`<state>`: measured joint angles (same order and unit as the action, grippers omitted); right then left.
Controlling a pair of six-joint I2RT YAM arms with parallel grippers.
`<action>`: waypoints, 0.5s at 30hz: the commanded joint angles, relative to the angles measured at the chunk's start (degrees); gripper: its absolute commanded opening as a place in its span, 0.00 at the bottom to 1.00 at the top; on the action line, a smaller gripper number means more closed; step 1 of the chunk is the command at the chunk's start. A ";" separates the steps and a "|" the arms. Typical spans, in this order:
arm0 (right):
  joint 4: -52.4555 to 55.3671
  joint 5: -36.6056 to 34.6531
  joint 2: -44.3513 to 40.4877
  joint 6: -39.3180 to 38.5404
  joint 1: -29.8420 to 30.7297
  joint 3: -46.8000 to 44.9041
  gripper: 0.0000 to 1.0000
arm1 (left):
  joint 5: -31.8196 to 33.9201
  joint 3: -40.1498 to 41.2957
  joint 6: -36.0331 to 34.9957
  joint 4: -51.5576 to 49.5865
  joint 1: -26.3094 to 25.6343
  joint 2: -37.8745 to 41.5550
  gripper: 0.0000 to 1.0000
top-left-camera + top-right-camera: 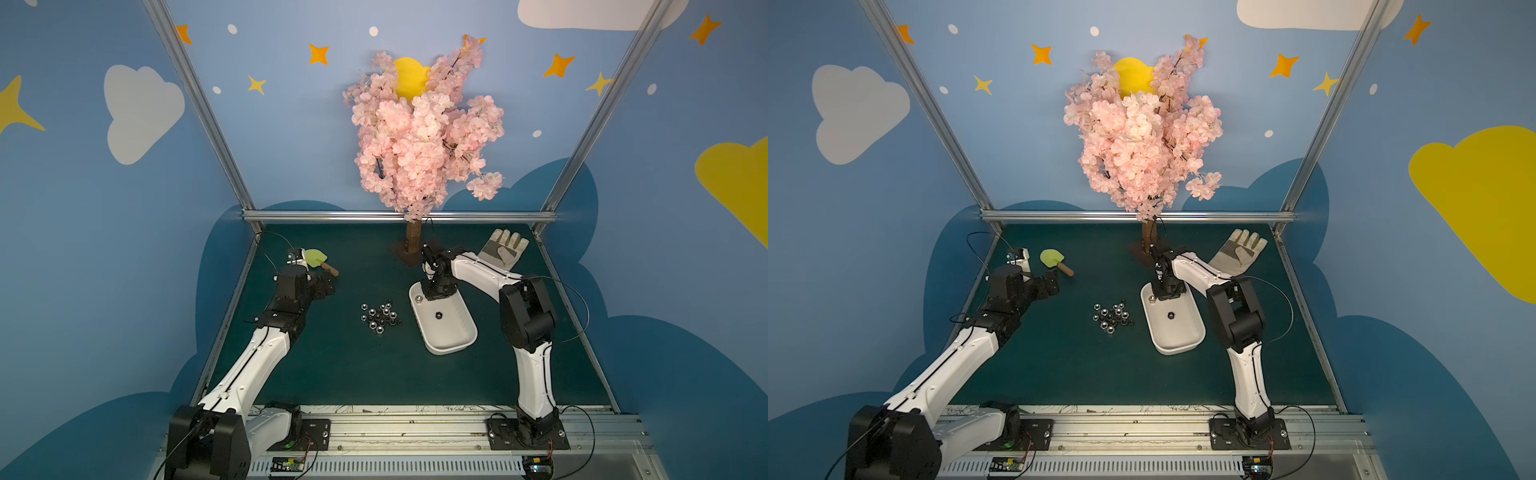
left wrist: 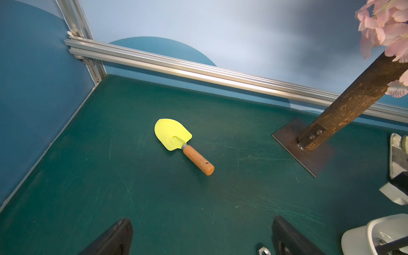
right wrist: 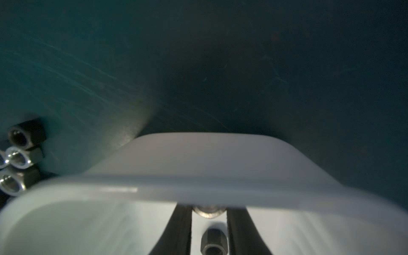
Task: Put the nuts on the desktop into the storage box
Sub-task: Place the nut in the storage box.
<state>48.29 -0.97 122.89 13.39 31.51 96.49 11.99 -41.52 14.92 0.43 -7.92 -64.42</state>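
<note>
Several silver nuts (image 1: pixel 380 318) (image 1: pixel 1113 318) lie clustered on the teal desktop (image 1: pixel 332 374), left of the white storage box (image 1: pixel 449 349) (image 1: pixel 1179 349). My right gripper (image 1: pixel 422 295) (image 3: pixel 209 208) reaches down into the box's far end, shut on a silver nut (image 1: pixel 419 297) (image 3: pixel 208 212); the box rim (image 3: pixel 198 189) hides its fingertips. A dark nut (image 1: pixel 438 315) (image 3: pixel 213 241) rests on the box floor. My left gripper (image 2: pixel 201 238) (image 1: pixel 322 286) hangs open and empty over the desktop at the back left, with one nut (image 2: pixel 263 251) beside a finger.
A yellow-green trowel (image 1: pixel 318 259) (image 2: pixel 174 136) lies at the back left. The pink blossom tree's trunk and base plate (image 1: pixel 411 249) stand at the back centre. A beige glove (image 1: pixel 503 247) lies at the back right. Aluminium rails (image 1: pixel 399 216) edge the desktop.
</note>
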 commanded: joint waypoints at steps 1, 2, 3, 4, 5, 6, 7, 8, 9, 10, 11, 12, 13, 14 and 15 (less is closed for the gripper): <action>1.30 -0.20 1.21 -0.73 0.63 3.09 0.32 | -0.26 -0.76 -0.59 -0.07 -0.18 -0.07 1.00; 1.60 -0.49 1.23 -0.91 0.90 3.54 0.35 | -0.25 -0.76 -0.59 -0.07 -0.17 -0.02 1.00; 1.92 -0.82 1.21 -1.01 1.24 3.99 0.41 | -0.23 -0.73 -0.51 0.01 -0.15 -0.07 1.00; 2.26 -1.21 1.05 -1.15 1.51 4.36 0.44 | -0.21 -0.69 -0.51 0.01 -0.12 -0.02 1.00; 2.54 -1.44 0.74 -1.13 1.75 4.69 0.46 | -0.21 -0.67 -0.55 0.01 -0.16 -0.07 1.00; 2.89 -1.55 0.32 -1.11 1.89 5.05 0.49 | -0.21 -0.63 -0.42 0.01 -0.16 -0.02 1.00; 3.31 -1.87 -0.28 -0.96 1.98 5.33 0.50 | -0.30 -0.60 -0.42 0.01 -0.23 -0.02 1.00; 3.68 -2.14 -0.96 -0.77 2.13 5.54 0.50 | -0.30 -0.58 -0.46 0.01 -0.20 0.11 1.00; 4.05 -2.73 -2.07 -0.59 2.45 5.77 0.50 | -0.21 -0.50 -0.43 0.01 -0.17 0.14 1.00; 4.33 -3.33 -3.44 -0.56 2.86 6.02 0.50 | -0.12 -0.49 -0.44 0.01 -0.16 0.22 1.00; 4.52 -4.01 -4.74 -0.60 3.42 6.28 0.50 | 0.03 -0.41 -0.42 0.01 -0.19 0.44 1.00; 4.52 -4.61 -6.21 -0.80 4.24 6.79 0.50 | 0.13 -0.41 -0.42 0.01 -0.16 0.44 1.00; 4.53 -4.56 -7.44 -0.89 5.16 7.58 0.51 | 0.20 -0.32 -0.42 0.06 -0.16 0.45 1.00; 4.42 -3.92 -8.13 -1.20 6.29 8.42 0.51 | 0.23 -0.32 -0.42 0.10 -0.16 0.43 1.00; 3.66 -1.77 -8.72 -2.27 7.38 9.37 0.52 | 0.23 -0.35 -0.42 0.19 -0.16 0.28 1.00</action>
<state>51.55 -3.92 119.87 12.60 35.99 102.15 12.03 -41.52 14.81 0.43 -7.94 -64.42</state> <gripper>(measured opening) 0.518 0.999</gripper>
